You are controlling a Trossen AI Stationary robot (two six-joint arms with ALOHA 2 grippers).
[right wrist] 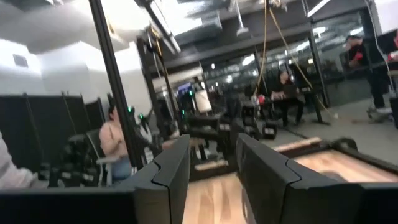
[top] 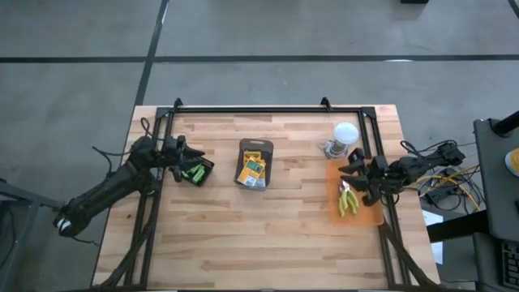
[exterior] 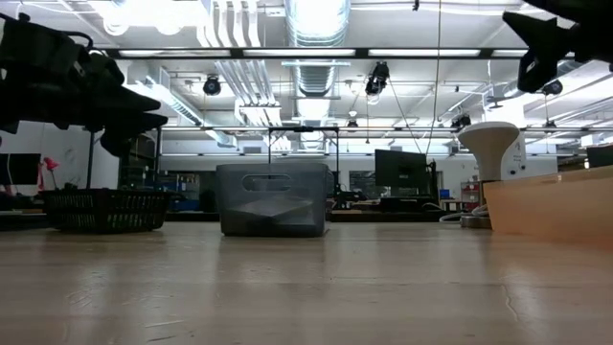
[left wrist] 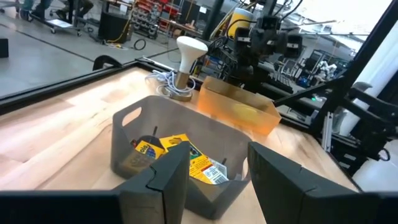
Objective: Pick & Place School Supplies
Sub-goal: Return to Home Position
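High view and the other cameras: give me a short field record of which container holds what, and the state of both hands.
grey bin: table centre, holds the crayon boxes
black basket: left side, holds the green sticks
orange bin: right side, holds the pliers
lamp: white head, upright, just beyond the orange bin
left hand: open, empty, raised beside the black basket
right hand: open, empty, raised above the orange bin
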